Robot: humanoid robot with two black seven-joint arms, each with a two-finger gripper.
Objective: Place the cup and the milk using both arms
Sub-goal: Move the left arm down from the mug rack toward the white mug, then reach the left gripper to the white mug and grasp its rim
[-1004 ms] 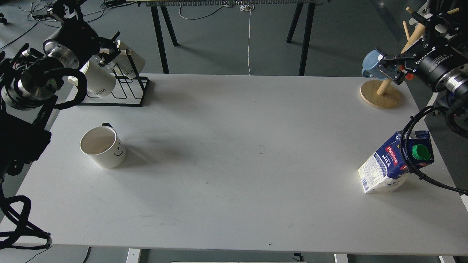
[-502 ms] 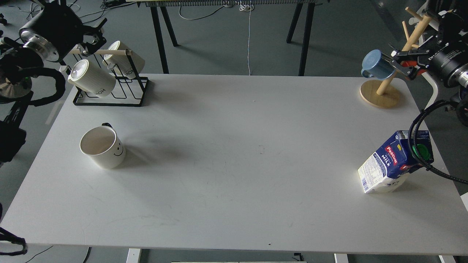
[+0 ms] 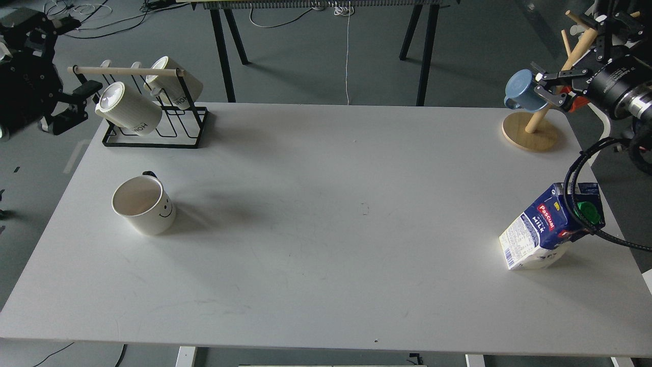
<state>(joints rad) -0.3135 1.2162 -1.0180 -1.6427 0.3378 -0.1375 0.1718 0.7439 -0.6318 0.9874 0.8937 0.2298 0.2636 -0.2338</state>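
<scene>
While my left gripper and right gripper sit open and empty at the frame's upper corners, the smiley mug at left and the milk carton at right stand well below them.

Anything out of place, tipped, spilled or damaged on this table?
No spill or damage shows. The milk stands near the right edge of the table, and a black cable crosses in front of its green cap. The cup is upright.

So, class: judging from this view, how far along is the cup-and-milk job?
Done: nothing visible. In hand: nothing; the left gripper and right gripper hold nothing. Left: both the cup, at the table's left, and the milk, at its right edge.
</scene>
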